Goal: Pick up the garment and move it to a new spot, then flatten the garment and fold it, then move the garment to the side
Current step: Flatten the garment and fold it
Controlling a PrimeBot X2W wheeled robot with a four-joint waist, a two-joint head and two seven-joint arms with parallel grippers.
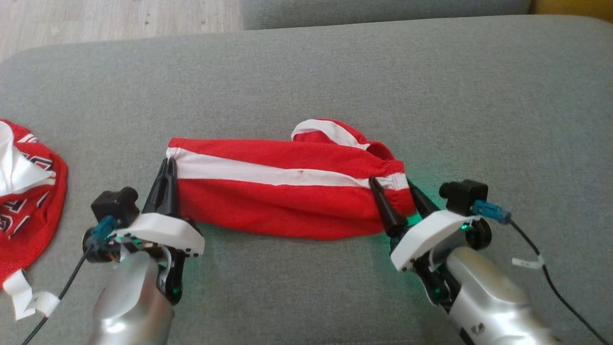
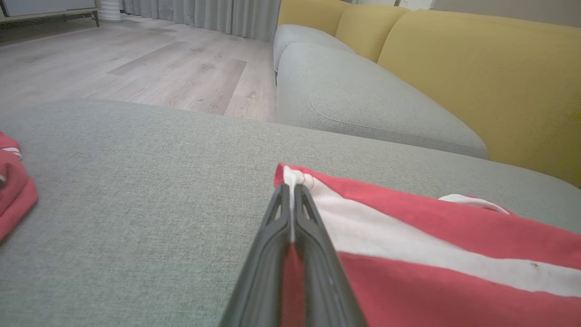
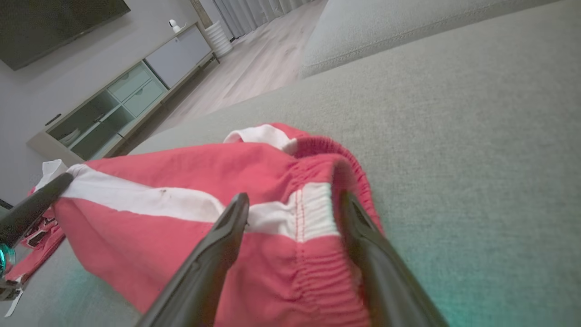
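Red white-striped fabric shorts on a grey cushion: left claw clamps the hem, right claw gapes wide astride the waistband, likely to pull them flat.

Wide grey seat cushion fills the foreground, its weave fine and even. Beyond it, pale wood-plank floor runs back to grey curtains hanging right down to the boards. Over on the side sits a second grey seat backed by mustard-yellow cushions. Across the room, a low cabinet with grey doors and open shelves stands against a grey wall, a dark screen mounted above. Soft, even daylight throughout.
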